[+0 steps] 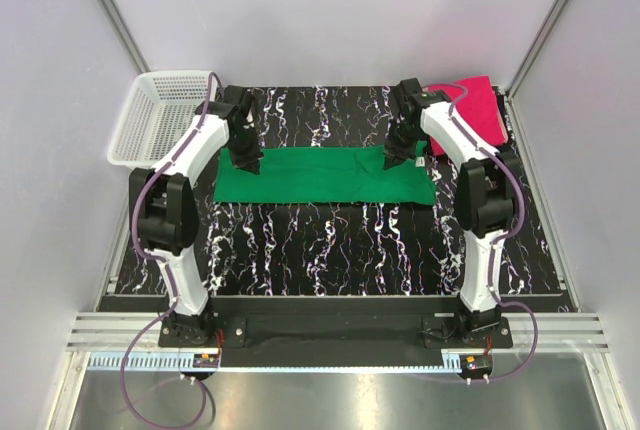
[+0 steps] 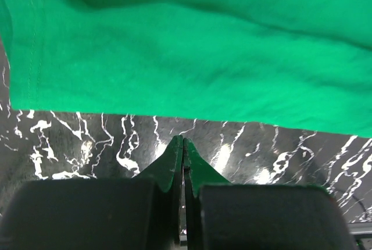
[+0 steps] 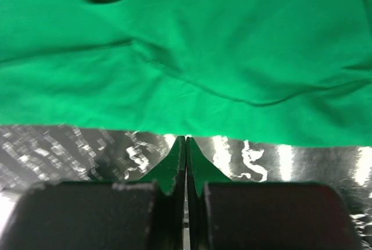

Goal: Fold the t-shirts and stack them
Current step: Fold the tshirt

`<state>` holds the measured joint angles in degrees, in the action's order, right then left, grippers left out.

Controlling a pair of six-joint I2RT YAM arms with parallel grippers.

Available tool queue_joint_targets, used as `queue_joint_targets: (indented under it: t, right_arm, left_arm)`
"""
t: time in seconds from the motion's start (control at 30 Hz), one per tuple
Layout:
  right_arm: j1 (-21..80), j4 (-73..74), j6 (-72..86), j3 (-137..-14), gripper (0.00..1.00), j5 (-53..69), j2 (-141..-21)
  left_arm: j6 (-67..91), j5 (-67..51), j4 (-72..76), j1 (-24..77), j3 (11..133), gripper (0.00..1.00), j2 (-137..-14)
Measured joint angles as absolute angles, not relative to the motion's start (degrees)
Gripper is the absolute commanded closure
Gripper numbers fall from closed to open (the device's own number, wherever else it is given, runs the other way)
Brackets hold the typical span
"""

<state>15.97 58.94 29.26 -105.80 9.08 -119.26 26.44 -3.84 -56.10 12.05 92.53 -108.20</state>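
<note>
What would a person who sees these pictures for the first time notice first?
The bright green t-shirt lies as a long flat band across the middle of the black marbled table. The left gripper and the right gripper hang near its two ends, both shut. A hot pink t-shirt lies at the far right corner, a white basket at the far left.

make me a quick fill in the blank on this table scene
1. The cloth t-shirt spread flat on the black marbled table is ____.
2. The hot pink cloth t-shirt lies at the table's far ____ corner.
3. The white plastic mesh basket sits at the table's far ____ corner.
4. The left claw and the right claw are both ____.
Missing: green; right; left; shut.
</note>
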Motion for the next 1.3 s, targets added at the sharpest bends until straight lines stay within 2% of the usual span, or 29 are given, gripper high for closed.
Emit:
queue_joint_targets:
  t: [0.8, 1.3]
  right_arm:
    - [15.90, 63.48, 30.46, -105.95, 1.00, -1.04, -126.85]
    - [15.79, 68.51, 29.67, -109.75, 1.00, -1.98, -132.97]
  left_arm:
    - [26.28, -2.57, -56.05, 12.05, 91.92, 1.00, -117.14]
    - [27.03, -0.12, -54.61, 12.05, 87.02, 1.00, -118.65]
